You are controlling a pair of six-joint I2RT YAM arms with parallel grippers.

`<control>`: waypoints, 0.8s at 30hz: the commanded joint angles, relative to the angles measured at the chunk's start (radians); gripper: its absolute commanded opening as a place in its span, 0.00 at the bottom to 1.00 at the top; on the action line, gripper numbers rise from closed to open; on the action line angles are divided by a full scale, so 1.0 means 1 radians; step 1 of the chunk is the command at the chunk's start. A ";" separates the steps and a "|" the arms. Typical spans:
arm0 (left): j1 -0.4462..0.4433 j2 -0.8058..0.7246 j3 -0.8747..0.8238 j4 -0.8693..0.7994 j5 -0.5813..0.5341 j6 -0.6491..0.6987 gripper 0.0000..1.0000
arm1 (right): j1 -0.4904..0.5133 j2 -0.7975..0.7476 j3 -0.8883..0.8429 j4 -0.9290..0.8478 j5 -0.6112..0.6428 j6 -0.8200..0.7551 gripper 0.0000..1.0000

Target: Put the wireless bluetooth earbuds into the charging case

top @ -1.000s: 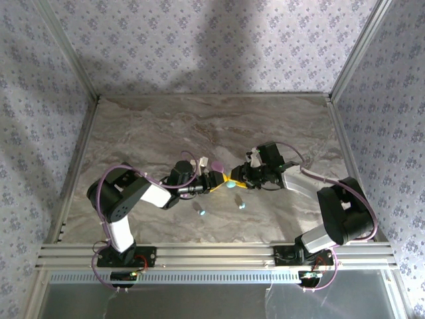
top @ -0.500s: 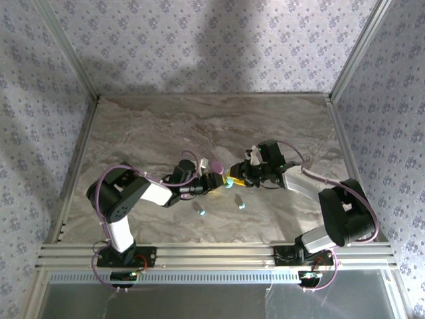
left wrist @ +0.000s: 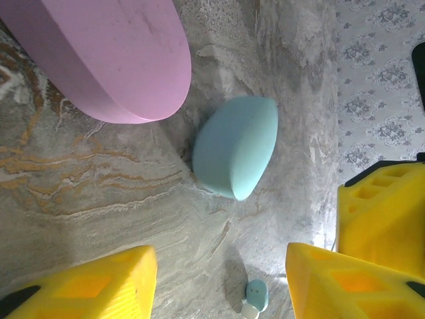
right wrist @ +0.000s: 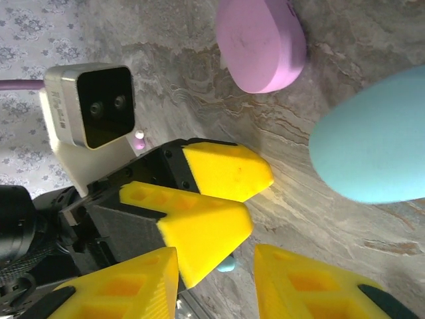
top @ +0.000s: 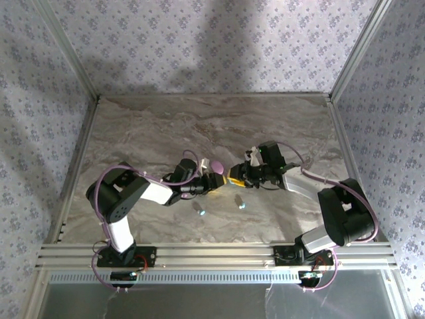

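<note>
My left fingers (left wrist: 93, 282), wide, and right fingers (right wrist: 312, 282), narrower, both empty, have neared the pale teal oval case (left wrist: 236, 146); a tiny teal earbud (left wrist: 255, 294) waits.

The top camera looks steeply down from above and behind the arm bases (top: 123, 256), taking in the whole counter (top: 153, 126). Both wrist cameras sit close over its middle, facing each other, sharing the pink case (left wrist: 113, 53) and teal case (left wrist: 236, 146).
</note>
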 commanded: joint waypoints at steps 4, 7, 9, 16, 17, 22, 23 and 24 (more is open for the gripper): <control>0.022 -0.015 0.012 -0.063 -0.011 0.031 0.55 | -0.011 -0.008 0.022 -0.101 0.058 -0.077 0.37; 0.039 -0.050 0.002 -0.084 -0.017 0.044 0.51 | -0.005 -0.021 0.056 -0.205 0.157 -0.132 0.42; 0.051 -0.084 0.001 -0.126 -0.025 0.065 0.50 | 0.002 -0.020 0.075 -0.247 0.212 -0.148 0.48; 0.063 -0.155 0.010 -0.222 -0.047 0.111 0.51 | 0.015 0.025 0.137 -0.345 0.325 -0.195 0.63; 0.065 -0.158 0.010 -0.226 -0.048 0.113 0.51 | 0.014 0.027 0.151 -0.360 0.340 -0.239 0.64; 0.065 -0.161 0.011 -0.234 -0.046 0.118 0.53 | 0.010 0.086 0.228 -0.415 0.410 -0.326 0.72; 0.066 -0.162 0.010 -0.233 -0.046 0.118 0.53 | 0.010 0.102 0.242 -0.421 0.415 -0.338 0.72; 0.065 -0.164 0.009 -0.233 -0.048 0.118 0.53 | 0.011 0.120 0.257 -0.423 0.415 -0.351 0.73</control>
